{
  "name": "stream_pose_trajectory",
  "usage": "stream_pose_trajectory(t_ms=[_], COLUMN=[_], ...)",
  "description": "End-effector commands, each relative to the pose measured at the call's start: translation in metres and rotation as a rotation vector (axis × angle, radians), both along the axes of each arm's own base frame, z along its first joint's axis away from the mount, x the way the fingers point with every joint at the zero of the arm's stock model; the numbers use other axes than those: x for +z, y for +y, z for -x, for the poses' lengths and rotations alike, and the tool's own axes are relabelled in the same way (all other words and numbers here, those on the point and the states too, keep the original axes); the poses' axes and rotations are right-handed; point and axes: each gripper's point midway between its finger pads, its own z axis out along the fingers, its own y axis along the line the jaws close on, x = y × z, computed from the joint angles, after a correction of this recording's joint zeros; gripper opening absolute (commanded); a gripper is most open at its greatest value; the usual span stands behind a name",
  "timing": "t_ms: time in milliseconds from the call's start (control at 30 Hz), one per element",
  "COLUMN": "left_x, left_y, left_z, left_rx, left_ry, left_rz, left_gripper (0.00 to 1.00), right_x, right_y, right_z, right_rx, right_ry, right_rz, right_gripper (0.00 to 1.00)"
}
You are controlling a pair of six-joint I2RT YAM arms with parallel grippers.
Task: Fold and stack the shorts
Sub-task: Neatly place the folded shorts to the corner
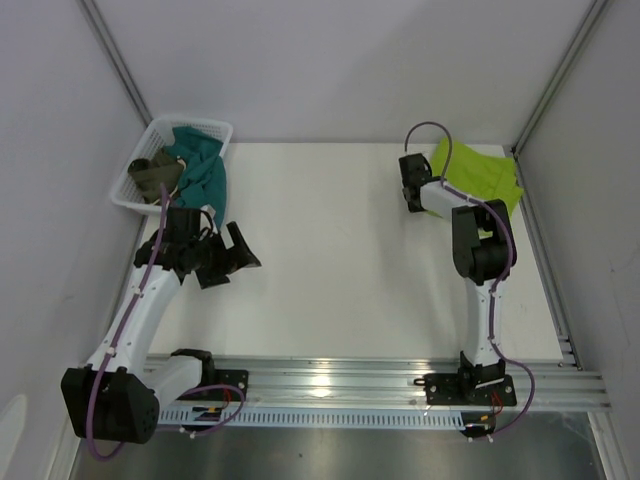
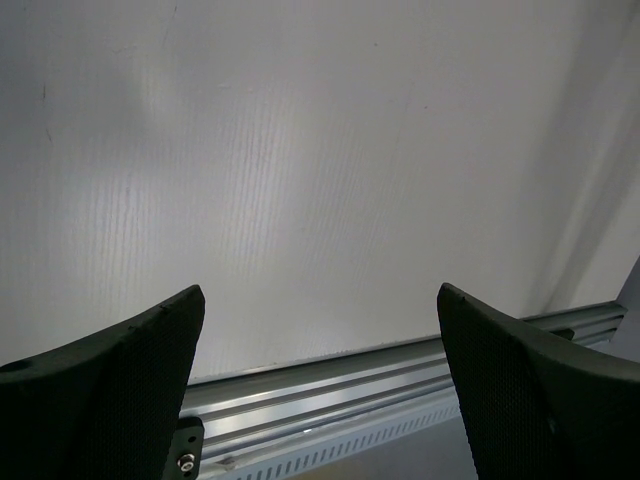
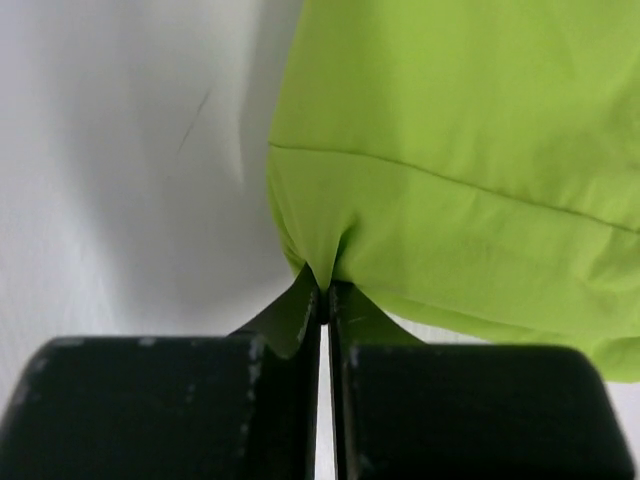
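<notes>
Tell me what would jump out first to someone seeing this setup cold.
The bright lime-green fabric shorts lie at the far right corner of the white table, with the right gripper shut on their edge. Next comes the white plastic basket at the far left, holding a teal cloth garment and an olive-brown cloth garment. The left gripper hangs open nearby.

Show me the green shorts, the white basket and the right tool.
green shorts (image 1: pixel 490 178): top view, middle of the fabric.
white basket (image 1: pixel 200 121): top view, far rim.
right tool (image 3: pixel 325 290): right wrist view, tips pinching shorts' edge.
</notes>
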Motion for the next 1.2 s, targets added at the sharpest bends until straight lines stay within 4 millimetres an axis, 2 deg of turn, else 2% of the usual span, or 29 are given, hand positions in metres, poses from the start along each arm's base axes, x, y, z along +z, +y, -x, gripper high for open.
stream_pose_trajectory(t_ms=[0,33,67,100,133,200,233,267,300,333,433,467,500,567,600,700,800,967,1167], left_x=[0.013,0.014,0.014,0.012,0.013,0.013,0.014,0.013,0.013,0.013,0.014,0.014,0.015,0.014,0.014,0.016,0.017,0.018,0.017], left_y=[-0.004,-0.004,-0.005,-0.005,-0.006,-0.007,-0.007,-0.007,-0.007,-0.007,-0.007,-0.007,-0.007,-0.007,-0.008,-0.008,-0.008,-0.008,-0.009], left_z=[-0.01,-0.011,-0.013,-0.012,-0.013,-0.015,-0.016,-0.017,-0.018,-0.018,-0.02,-0.02,-0.02,-0.02,-0.02,-0.021,-0.022,-0.022,-0.021], left_rx=[-0.019,-0.02,-0.024,-0.027,-0.03,-0.037,-0.039,-0.042,-0.044,-0.046,-0.053,-0.054,-0.055,-0.057,-0.059,-0.059,-0.06,-0.057,-0.065], left_ry=[-0.055,-0.059,-0.061,-0.056,-0.057,-0.056,-0.059,-0.056,-0.058,-0.057,-0.061,-0.063,-0.064,-0.063,-0.063,-0.066,-0.073,-0.081,-0.076], left_rz=[0.024,0.026,0.029,0.031,0.032,0.035,0.036,0.035,0.035,0.036,0.034,0.033,0.032,0.032,0.032,0.033,0.037,0.038,0.039], left_gripper=[0.99,0.99,0.99,0.99,0.99,0.99,0.99,0.99,0.99,0.99,0.99,1.0,0.99,0.99,0.99,0.99,0.99,0.99,0.99], right_x=[0.026,0.026,0.023,0.023,0.023,0.021,0.017,0.016,0.016,0.014,0.024,0.028,0.039,0.047,0.05,0.065,0.058,0.025,0.005], right_y=[0.041,0.041,0.037,0.032,0.028,0.007,0.0,-0.008,-0.019,-0.024,-0.024,-0.021,-0.012,0.002,0.013,0.03,0.038,-0.005,-0.035], right_z=[0.015,0.019,0.037,0.042,0.047,0.056,0.062,0.064,0.064,0.067,0.066,0.066,0.065,0.065,0.067,0.079,0.098,0.137,0.142], right_rx=[0.213,0.221,0.224,0.212,0.202,0.136,0.096,0.064,0.031,0.004,-0.024,-0.028,-0.005,-0.003,0.018,0.012,-0.042,-0.315,-0.409], right_ry=[-0.075,-0.09,-0.077,-0.078,-0.08,-0.058,-0.034,-0.028,-0.023,-0.013,-0.047,-0.065,-0.086,-0.093,-0.087,-0.096,-0.044,0.048,0.09], right_rz=[0.006,0.007,0.01,0.003,-0.004,0.008,0.0,0.002,-0.003,-0.012,-0.124,-0.161,-0.212,-0.29,-0.347,-0.447,-0.494,-0.505,-0.407], right_gripper=[0.0,0.0,0.0,0.02,0.05,0.16,0.3,0.37,0.39,0.49,0.77,0.81,0.83,0.84,0.85,0.85,0.84,0.82,0.81])
